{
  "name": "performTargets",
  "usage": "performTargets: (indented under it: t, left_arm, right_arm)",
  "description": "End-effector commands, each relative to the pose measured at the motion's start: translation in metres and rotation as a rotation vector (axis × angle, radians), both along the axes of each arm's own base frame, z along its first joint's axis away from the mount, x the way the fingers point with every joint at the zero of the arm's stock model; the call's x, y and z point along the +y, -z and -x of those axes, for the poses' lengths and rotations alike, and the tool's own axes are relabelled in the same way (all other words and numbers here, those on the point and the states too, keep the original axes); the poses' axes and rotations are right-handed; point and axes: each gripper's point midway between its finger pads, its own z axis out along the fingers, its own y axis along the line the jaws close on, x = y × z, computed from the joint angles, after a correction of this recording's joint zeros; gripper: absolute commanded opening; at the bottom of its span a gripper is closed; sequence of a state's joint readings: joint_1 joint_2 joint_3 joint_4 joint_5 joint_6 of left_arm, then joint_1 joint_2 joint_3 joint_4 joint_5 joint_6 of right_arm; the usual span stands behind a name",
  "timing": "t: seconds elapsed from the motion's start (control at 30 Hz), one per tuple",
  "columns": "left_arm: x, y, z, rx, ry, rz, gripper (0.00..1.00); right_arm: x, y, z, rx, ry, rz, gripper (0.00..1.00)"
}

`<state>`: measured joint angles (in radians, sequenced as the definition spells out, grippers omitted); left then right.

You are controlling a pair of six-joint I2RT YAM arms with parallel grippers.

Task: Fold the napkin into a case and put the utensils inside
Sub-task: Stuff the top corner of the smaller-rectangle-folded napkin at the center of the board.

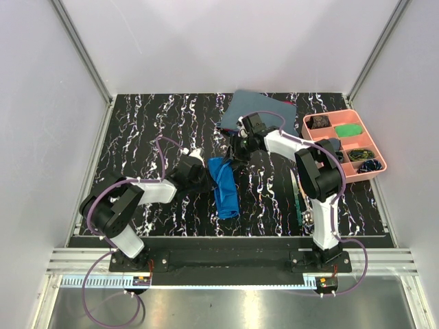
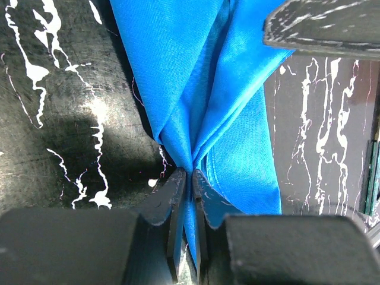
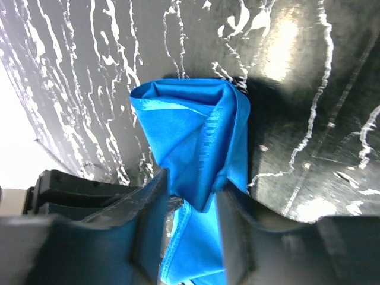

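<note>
The bright blue napkin [image 1: 225, 188] lies bunched in a long, loosely folded strip at the middle of the table. My left gripper [image 1: 204, 175] is at its left edge and is shut on a pinched fold of the napkin [image 2: 202, 71], as the left wrist view shows [image 2: 190, 178]. My right gripper [image 1: 232, 154] is at the napkin's far end. Its jaws stand apart with a bunched corner of the napkin [image 3: 190, 124] between them [image 3: 190, 184]. The utensils [image 1: 300, 199], one with a green handle, lie on the table to the right, by the right arm's base.
A pink compartment tray [image 1: 376, 147] with small items stands at the far right. A dull grey-blue cloth [image 1: 257, 110] lies at the back, just beyond the right gripper. The table is black marble-patterned, with white walls around it.
</note>
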<state>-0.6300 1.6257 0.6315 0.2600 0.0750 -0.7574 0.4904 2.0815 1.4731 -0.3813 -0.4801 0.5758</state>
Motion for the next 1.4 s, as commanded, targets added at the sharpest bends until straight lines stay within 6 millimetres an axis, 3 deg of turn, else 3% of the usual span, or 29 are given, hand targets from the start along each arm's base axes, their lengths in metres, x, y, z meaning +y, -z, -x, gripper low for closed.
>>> performTargets:
  t: [0.0, 0.2, 0.37, 0.43, 0.47, 0.5, 0.53, 0.6, 0.7, 0.77, 0.9, 1.07, 1.2, 1.37]
  left_arm:
    - [0.020, 0.036, 0.029, 0.106, 0.022, -0.099, 0.13]
    - [0.018, 0.032, 0.025, 0.081, 0.040, -0.100, 0.12]
    - [0.016, 0.028, 0.025, 0.073, 0.053, -0.090, 0.12]
    - [0.012, 0.022, 0.026, 0.067, 0.075, -0.070, 0.18]
    - [0.012, 0.019, 0.026, 0.066, 0.076, -0.059, 0.25]
    - [0.010, 0.008, 0.024, 0.046, 0.081, -0.031, 0.40]
    - [0.009, 0.002, 0.024, 0.042, 0.087, -0.007, 0.46]
    - [0.017, -0.015, 0.017, 0.016, 0.057, 0.023, 0.51]
    - [0.030, -0.032, 0.001, -0.004, 0.023, 0.037, 0.50]
    - [0.034, -0.039, -0.015, 0.000, 0.011, 0.013, 0.43]
    - [0.035, -0.020, -0.033, 0.047, -0.004, -0.027, 0.35]
    - [0.028, -0.009, -0.054, 0.057, -0.016, -0.013, 0.34]
    - [0.026, 0.009, -0.057, 0.102, -0.023, -0.026, 0.32]
    - [0.025, 0.014, -0.056, 0.108, -0.021, -0.022, 0.27]
  right_arm:
    - [0.016, -0.013, -0.010, -0.034, -0.041, -0.082, 0.38]
    - [0.025, -0.015, -0.001, -0.022, -0.083, -0.123, 0.10]
    - [0.030, -0.015, 0.000, -0.033, -0.103, -0.130, 0.00]
    - [0.036, -0.018, 0.002, -0.039, -0.129, -0.142, 0.00]
    - [0.037, -0.018, 0.003, -0.047, -0.145, -0.145, 0.00]
    - [0.041, -0.019, 0.004, -0.053, -0.160, -0.150, 0.00]
    - [0.041, -0.018, 0.004, -0.052, -0.168, -0.147, 0.00]
    - [0.038, -0.016, 0.007, -0.055, -0.189, -0.135, 0.00]
    - [0.035, -0.011, 0.011, -0.055, -0.219, -0.121, 0.00]
    - [0.037, -0.011, 0.016, -0.049, -0.254, -0.140, 0.00]
    - [0.038, -0.010, 0.019, -0.045, -0.287, -0.151, 0.00]
    - [0.041, -0.016, 0.023, -0.043, -0.325, -0.177, 0.00]
    - [0.042, -0.019, 0.033, -0.018, -0.349, -0.191, 0.00]
    - [0.054, -0.013, 0.047, 0.021, -0.358, -0.211, 0.00]
